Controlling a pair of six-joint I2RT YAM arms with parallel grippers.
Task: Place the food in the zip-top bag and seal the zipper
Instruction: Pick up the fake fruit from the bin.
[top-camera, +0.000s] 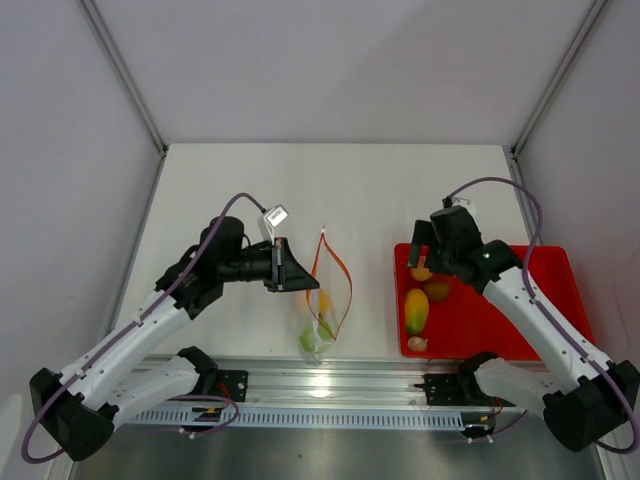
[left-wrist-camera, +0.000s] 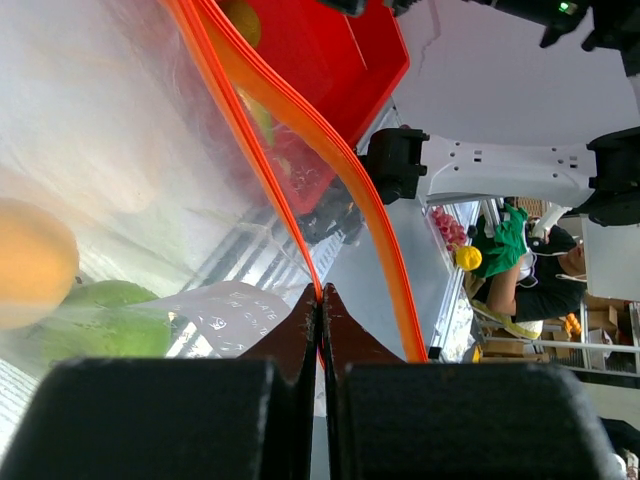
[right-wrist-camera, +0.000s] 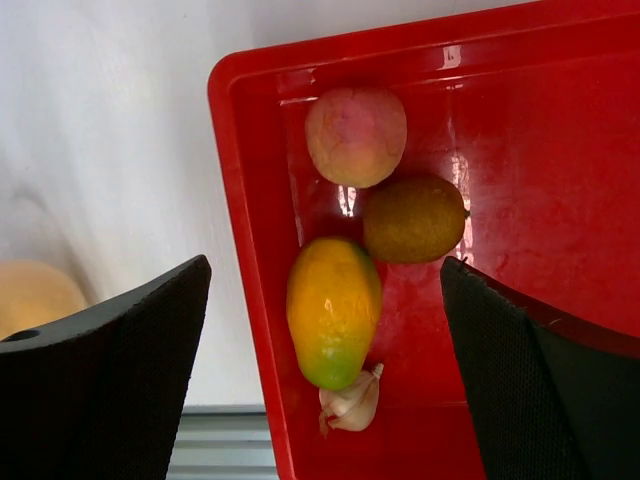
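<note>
The clear zip-top bag (top-camera: 328, 300) hangs over the table with its red-orange zipper (top-camera: 345, 275) gaping in a loop. My left gripper (top-camera: 288, 266) is shut on the near zipper strip (left-wrist-camera: 262, 165), pinched at the fingertips of the left gripper (left-wrist-camera: 320, 296). Inside the bag sit an orange (left-wrist-camera: 35, 262) and a green apple (left-wrist-camera: 110, 320). My right gripper (right-wrist-camera: 325, 262) hangs open above the red tray (right-wrist-camera: 520, 150), empty, straddling the yellow-green mango (right-wrist-camera: 333, 310). A pinkish peach (right-wrist-camera: 355, 135), a brown kiwi-like ball (right-wrist-camera: 413, 218) and a tiny beige piece (right-wrist-camera: 352, 405) lie beside it.
The red tray (top-camera: 500, 320) sits at the table's right front. A metal rail (top-camera: 330, 385) runs along the near edge between the arm bases. White walls enclose the table on three sides.
</note>
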